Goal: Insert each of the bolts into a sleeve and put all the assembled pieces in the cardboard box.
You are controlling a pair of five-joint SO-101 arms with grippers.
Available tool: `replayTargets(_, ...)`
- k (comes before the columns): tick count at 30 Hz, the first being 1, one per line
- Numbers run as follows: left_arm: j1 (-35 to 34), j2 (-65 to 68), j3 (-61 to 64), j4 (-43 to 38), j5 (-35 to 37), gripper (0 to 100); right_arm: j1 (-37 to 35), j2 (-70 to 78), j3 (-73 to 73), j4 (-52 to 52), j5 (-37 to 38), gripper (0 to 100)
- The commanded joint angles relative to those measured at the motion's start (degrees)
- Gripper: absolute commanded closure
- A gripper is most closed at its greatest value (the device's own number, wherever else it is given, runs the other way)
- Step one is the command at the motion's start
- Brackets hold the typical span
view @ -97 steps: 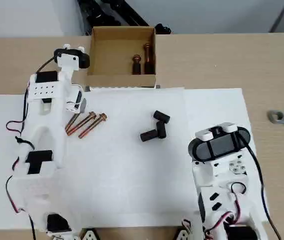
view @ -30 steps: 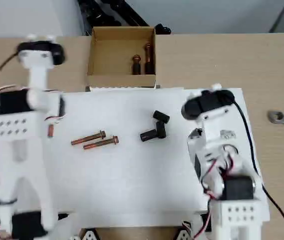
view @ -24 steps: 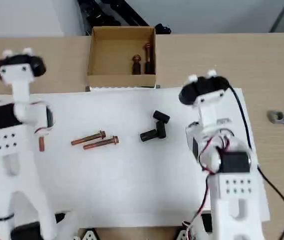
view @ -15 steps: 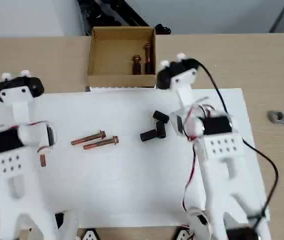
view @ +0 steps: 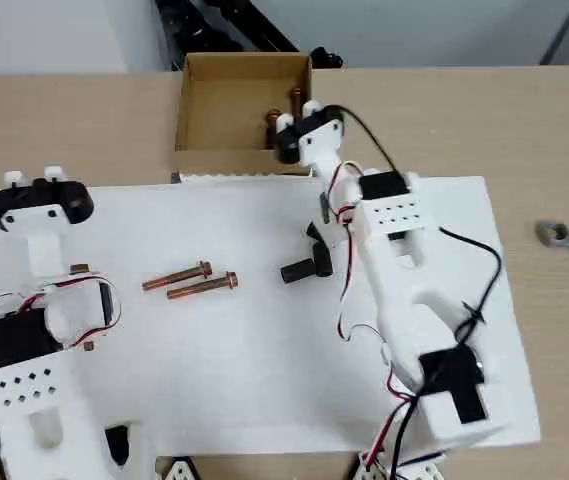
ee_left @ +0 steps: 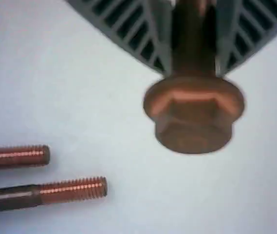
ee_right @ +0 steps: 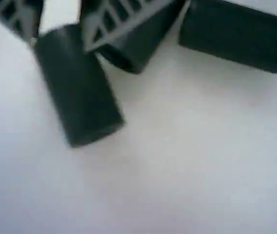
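Three bolts are out on the sheet side. Two loose bolts point(view: 177, 276) point(view: 202, 286) lie just beside each other on the white sheet point(view: 264, 380) covering the desk point(view: 544, 120). Their long axes are nearly parallel and run across the sheet, heads toward the right arm and threaded tips toward the left arm. The third bolt point(ee_left: 193, 114) is clamped by its shank in the left hand point(ee_left: 192, 63), above the sheet near its left edge. Its hexagonal flanged head faces the wrist camera and its shank runs back between the fingers. There are three black sleeves. In the right wrist view one sleeve point(ee_right: 77, 97) has its end between the spread fingers of the right hand point(ee_right: 60, 29), a second point(ee_right: 133, 51) lies partly under one finger, and a third point(ee_right: 235, 36) lies off to the side at an angle to the first. All three lie on their sides near the middle of the sheet. In the cardboard box point(view: 192, 110), at the far edge of the sheet, two copper-headed pieces point(view: 272, 117) point(view: 294, 95) sit by the right wall, partly hidden by the right arm.
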Motion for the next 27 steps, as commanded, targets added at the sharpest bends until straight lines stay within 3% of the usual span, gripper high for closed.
replayTargets(1, -0.3, -1.7, -0.5, -1.5, -0.6, 99, -1.6, 0.8, -2.9, -1.4, 0.8, 93.0)
replayTargets(10, -0.3, -1.4, -0.4, -2.3, -0.6, 99, -1.6, 5.4, -6.1, -2.2, 6.3, 92.8)
replayTargets(14, -0.3, -1.4, -0.4, -2.3, -0.6, 99, -0.7, 7.3, -9.0, -1.7, 6.4, 86.5)
replayTargets(27, -0.3, -1.3, -0.4, -2.3, -0.7, 99, -1.2, 8.4, -11.1, 7.7, 11.5, 85.7)
